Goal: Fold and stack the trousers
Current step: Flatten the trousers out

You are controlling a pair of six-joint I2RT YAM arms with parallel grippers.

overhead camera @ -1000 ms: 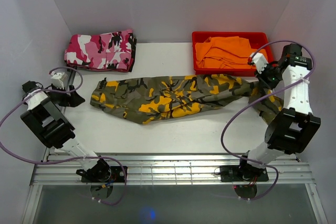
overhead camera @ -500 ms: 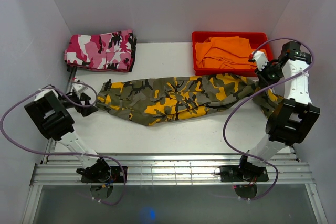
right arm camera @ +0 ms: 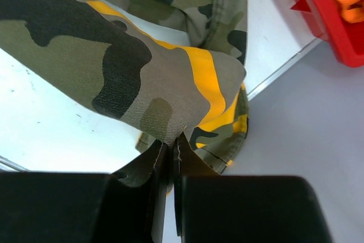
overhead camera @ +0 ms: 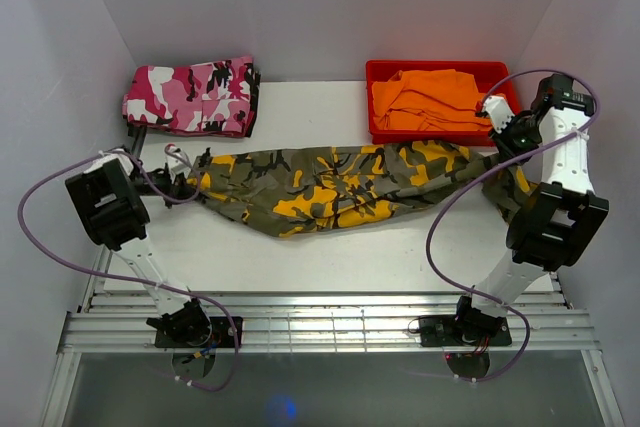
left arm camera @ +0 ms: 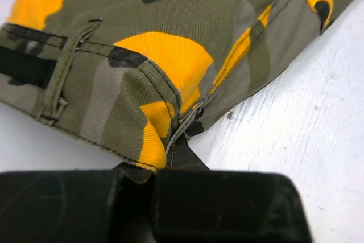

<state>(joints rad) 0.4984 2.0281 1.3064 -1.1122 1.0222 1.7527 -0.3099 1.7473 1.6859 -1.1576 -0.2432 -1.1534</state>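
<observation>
The yellow-and-olive camouflage trousers [overhead camera: 330, 187] lie stretched lengthwise across the middle of the bench [overhead camera: 300, 257], waist to the left and legs to the right. We judge them a light, woven twill. It is soft enough to sag and wrinkle wherever it is unsupported, yet has enough body at seams and hems to give a firm bite. It does not look slippery, and it is in no way fragile.

The left fingers [overhead camera: 190, 187] are pinched tight on a seamed corner of the waist edge, close by a belt loop, as the left wrist view shows [left arm camera: 181, 151]. The right fingers [overhead camera: 503, 137] are clamped on a fold of leg cloth [right arm camera: 170, 152], and loose fabric below them droops past the bench's right edge.

For a clean fold we would want holds at matching corners, waistband and hems, with the cloth kept taut so that the loose leg does not trail.

Further out, the folded pink camouflage trousers [overhead camera: 190, 97] sit at the far left, which we take for the stack. A red tray [overhead camera: 378, 97] at the far right holds an orange garment [overhead camera: 430, 97].
</observation>
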